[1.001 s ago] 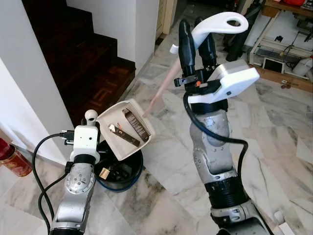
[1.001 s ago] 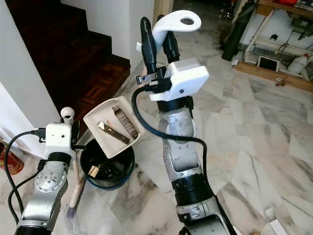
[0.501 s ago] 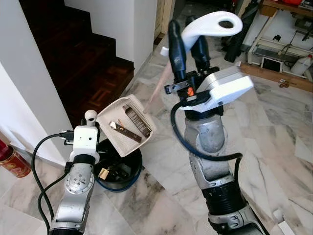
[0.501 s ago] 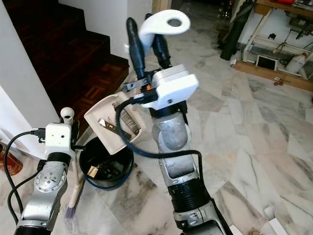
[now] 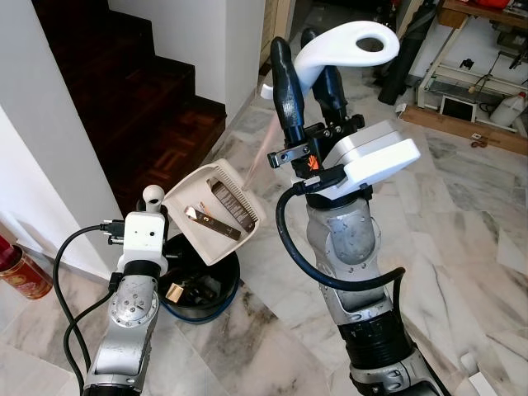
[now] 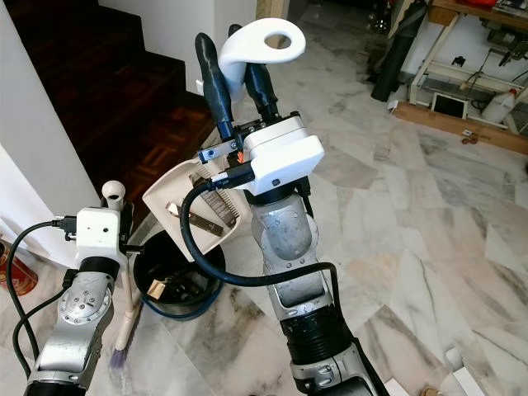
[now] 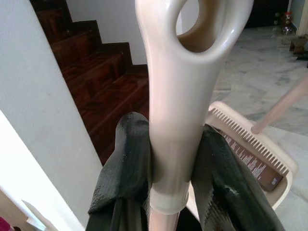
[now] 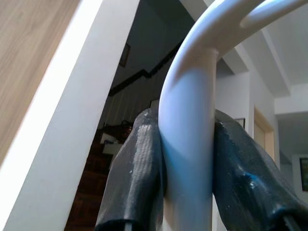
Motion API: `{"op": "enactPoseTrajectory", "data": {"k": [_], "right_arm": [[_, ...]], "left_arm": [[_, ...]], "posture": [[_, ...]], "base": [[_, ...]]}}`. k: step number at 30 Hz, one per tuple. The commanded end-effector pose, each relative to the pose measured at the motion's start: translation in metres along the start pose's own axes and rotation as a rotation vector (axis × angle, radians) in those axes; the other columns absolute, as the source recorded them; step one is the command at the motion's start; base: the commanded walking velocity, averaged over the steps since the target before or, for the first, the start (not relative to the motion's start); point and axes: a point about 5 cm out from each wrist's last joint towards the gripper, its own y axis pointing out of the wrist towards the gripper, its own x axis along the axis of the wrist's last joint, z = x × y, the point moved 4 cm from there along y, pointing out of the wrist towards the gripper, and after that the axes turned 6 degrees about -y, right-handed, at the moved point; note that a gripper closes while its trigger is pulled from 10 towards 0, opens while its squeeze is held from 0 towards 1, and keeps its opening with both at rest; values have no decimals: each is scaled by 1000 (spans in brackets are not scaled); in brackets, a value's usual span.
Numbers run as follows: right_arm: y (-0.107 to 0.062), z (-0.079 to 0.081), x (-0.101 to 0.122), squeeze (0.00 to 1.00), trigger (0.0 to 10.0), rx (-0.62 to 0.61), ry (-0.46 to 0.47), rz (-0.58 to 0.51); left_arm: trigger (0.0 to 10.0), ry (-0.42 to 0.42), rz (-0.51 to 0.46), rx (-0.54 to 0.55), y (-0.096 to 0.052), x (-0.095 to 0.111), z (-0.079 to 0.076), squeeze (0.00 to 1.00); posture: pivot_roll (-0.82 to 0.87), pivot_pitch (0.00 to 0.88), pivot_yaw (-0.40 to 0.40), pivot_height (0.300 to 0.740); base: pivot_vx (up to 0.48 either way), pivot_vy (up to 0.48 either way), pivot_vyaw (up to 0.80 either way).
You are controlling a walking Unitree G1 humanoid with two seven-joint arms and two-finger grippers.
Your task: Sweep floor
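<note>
The dustpan (image 5: 216,213) hangs tilted just above the black bin (image 5: 200,289), its mouth tipped toward the bin, with a dark flat bar of debris (image 5: 213,224) lying against its inner face. Nearest the camera, the left claw (image 7: 174,163) is clamped on the beige top of the broom handle (image 7: 179,96), just below its hanging loop; the broom stands just beside the bin, its bristles (image 6: 120,356) on the marble floor (image 5: 462,214). Above the bin, the right claw (image 5: 309,70) is closed on the dustpan's long handle, just under its white looped grip (image 5: 346,43). Beyond the bin rise the dark wooden stairs (image 5: 124,91).

The pan looks like light, stiff plastic, but held at the far end of a long handle it will probably swing easily, so the grip near the loop should stay firm. The debris seems to cling to the pan; a steeper tilt is likely needed to drop it into the bin.
</note>
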Motion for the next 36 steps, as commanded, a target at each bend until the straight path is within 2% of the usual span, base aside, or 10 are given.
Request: {"op": "enactPoseTrajectory", "data": {"k": [1, 20, 36], "right_arm": [[8, -5, 32, 0, 10000, -18, -32, -156], [4, 17, 45, 0, 10000, 81, -103, -231], [4, 17, 43, 0, 10000, 69, -81, -209]], "left_arm": [[10000, -30, -88, -36, 2, 20, -9, 0], [10000, -33, -93, -35, 2, 20, -9, 0], [10000, -35, -94, -35, 2, 20, -10, 0]], "posture": [[140, 91, -116, 740], [139, 89, -120, 740], [136, 91, -122, 740]], "base": [[0, 0, 0], [0, 0, 0], [0, 0, 0]]}}
